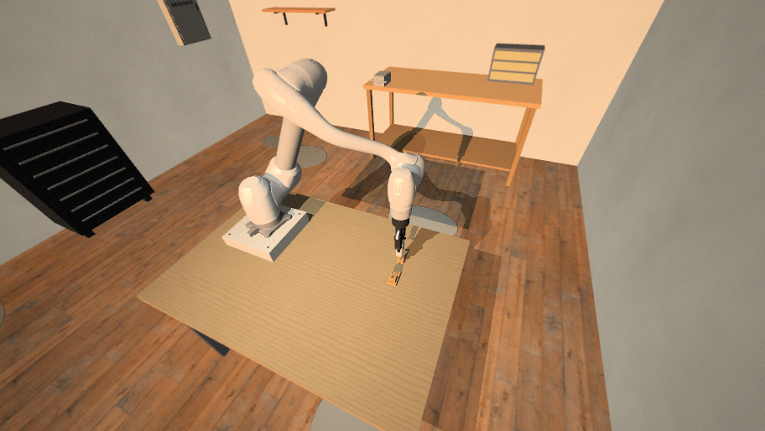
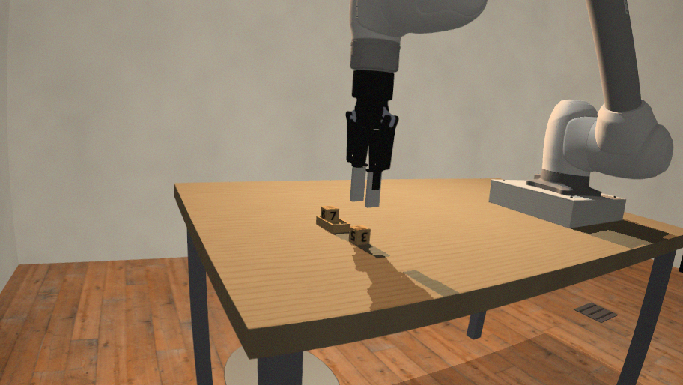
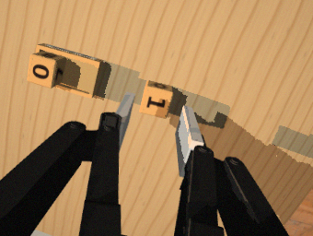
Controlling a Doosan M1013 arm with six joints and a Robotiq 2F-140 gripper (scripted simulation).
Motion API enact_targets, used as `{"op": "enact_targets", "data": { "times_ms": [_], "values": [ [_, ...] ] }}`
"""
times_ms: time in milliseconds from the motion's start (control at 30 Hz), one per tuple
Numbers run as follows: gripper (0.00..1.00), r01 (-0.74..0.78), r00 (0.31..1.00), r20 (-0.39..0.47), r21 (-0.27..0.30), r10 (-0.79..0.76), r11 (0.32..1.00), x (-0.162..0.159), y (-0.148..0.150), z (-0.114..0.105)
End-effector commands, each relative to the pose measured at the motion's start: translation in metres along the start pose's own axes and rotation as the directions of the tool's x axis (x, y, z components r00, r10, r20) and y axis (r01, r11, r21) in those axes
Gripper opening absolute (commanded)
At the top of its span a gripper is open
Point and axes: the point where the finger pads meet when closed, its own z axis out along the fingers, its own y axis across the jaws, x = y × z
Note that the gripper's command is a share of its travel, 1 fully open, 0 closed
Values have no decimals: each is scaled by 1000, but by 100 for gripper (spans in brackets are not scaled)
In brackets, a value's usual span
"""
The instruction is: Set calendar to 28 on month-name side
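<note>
A small wooden tray (image 2: 333, 225) lies on the table and holds one number cube (image 2: 329, 213), which shows 6 and 7 on its sides in the exterior view and 0 on top in the wrist view (image 3: 44, 72). The second cube (image 2: 359, 235) sits on the table just beside the tray's end, showing 5 and 3 on its sides and 1 on top in the wrist view (image 3: 156, 100). My gripper (image 2: 364, 203) points straight down and hovers a little above this loose cube. Its fingers stand partly apart with nothing between them.
The arm's white base block (image 2: 557, 203) stands on the table's far right corner. The tray and cubes lie near the table's far edge in the top view (image 1: 393, 278). A shelf table (image 1: 455, 88) and a black drawer cabinet (image 1: 64, 160) stand off the table.
</note>
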Motion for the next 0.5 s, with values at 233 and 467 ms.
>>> {"op": "enact_targets", "data": {
  "times_ms": [233,467],
  "values": [
    [35,4,993,121,-5,-3,1000,-2,0,-3],
    [35,3,965,263,-3,-2,1000,4,0,-5]
  ]
}}
